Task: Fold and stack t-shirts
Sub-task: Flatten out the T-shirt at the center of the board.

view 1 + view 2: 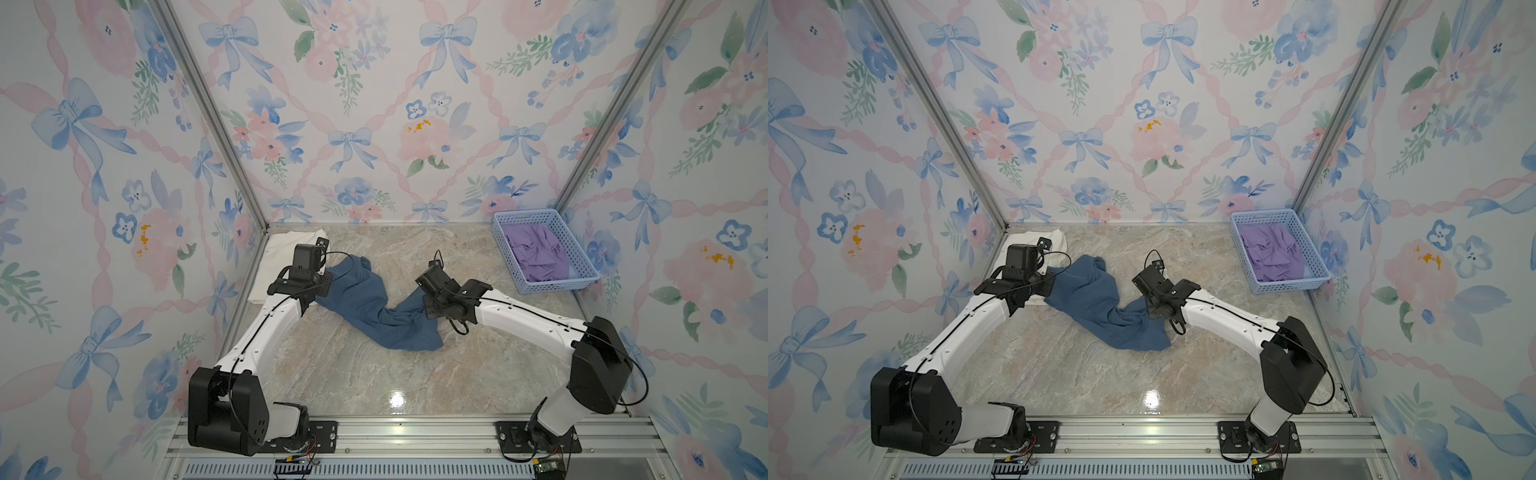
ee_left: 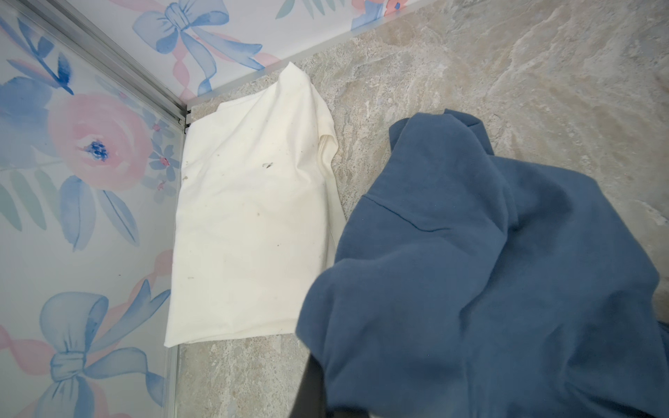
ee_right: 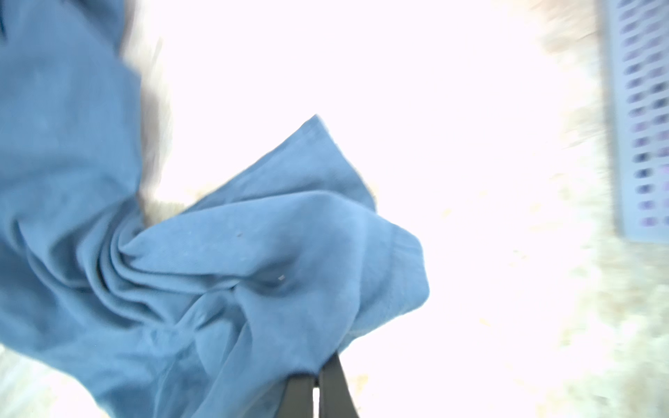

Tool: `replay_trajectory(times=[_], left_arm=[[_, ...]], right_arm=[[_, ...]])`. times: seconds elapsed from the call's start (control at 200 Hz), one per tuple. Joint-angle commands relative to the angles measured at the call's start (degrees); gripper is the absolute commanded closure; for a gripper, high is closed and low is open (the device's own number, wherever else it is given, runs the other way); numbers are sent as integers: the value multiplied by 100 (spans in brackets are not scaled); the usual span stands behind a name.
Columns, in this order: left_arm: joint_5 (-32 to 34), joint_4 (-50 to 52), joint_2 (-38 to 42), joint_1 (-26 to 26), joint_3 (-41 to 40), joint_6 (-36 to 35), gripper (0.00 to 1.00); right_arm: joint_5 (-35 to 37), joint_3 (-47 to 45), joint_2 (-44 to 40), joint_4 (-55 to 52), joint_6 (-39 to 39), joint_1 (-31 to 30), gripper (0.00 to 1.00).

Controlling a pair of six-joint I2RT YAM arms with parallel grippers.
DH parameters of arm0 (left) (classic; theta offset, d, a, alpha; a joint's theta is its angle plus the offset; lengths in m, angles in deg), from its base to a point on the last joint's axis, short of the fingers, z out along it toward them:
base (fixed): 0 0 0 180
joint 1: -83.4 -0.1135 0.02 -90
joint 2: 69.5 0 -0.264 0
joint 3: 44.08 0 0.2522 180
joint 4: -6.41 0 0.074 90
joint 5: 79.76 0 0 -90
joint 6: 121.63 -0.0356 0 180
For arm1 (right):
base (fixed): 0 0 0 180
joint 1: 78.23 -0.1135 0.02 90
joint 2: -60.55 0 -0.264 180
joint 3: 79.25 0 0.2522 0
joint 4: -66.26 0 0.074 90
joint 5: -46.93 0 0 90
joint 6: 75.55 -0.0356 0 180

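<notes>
Centre of the marble table: slate-blue t-shirt, bunched and strung between both grippers. Right gripper is pinched tight on its 3 o'clock end. Left gripper is clamped on its 10 o'clock end, with cloth draped over it. Cream t-shirt lies folded in the far corner, 10 o'clock. Blue basket with purple cloth sits at 2 o'clock.
</notes>
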Motion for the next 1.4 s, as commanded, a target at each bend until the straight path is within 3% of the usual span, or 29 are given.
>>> replay_trajectory(times=[0.0, 0.135, 0.33, 0.375, 0.485, 0.56, 0.66, 0.915, 1.02, 1.155, 1.395], left_arm=[[-192, -46, -30, -10, -119, 77, 100], [-192, -55, -98, -10, -205, 59, 100], [-83, -83, -297, -11, -229, 36, 100], [-70, -86, -335, -10, -228, 49, 100], [-9, -81, -410, -10, -175, 59, 100], [100, -86, -409, -10, -157, 37, 100], [273, -85, -376, -10, -169, 2, 100], [289, -153, -564, -29, -195, 11, 100], [220, -176, -684, -36, -168, 35, 100], [90, -191, -768, -36, -77, 83, 100], [12, -193, -791, -36, -55, 102, 100]], right_arm=[[452, 377, -199, -567, 466, 473, 100], [-2, 1115, 228, -674, 739, 579, 100], [-1254, 2567, 2118, -1069, 1311, 45, 98], [-1504, 2913, 2626, -1166, 1385, -39, 89], [-1885, 3430, 3584, -1331, 1250, -112, 42], [-1819, 3143, 3571, -1097, 1057, -179, 30], [-1457, 2026, 2730, -444, 663, -122, 17], [-779, 179, 586, -273, 365, 290, 17], [-873, -331, 2, -201, 334, 648, 19], [-1316, -438, 229, -116, 477, 1074, 26], [-1691, 54, 1494, 239, 507, 1451, 44]])
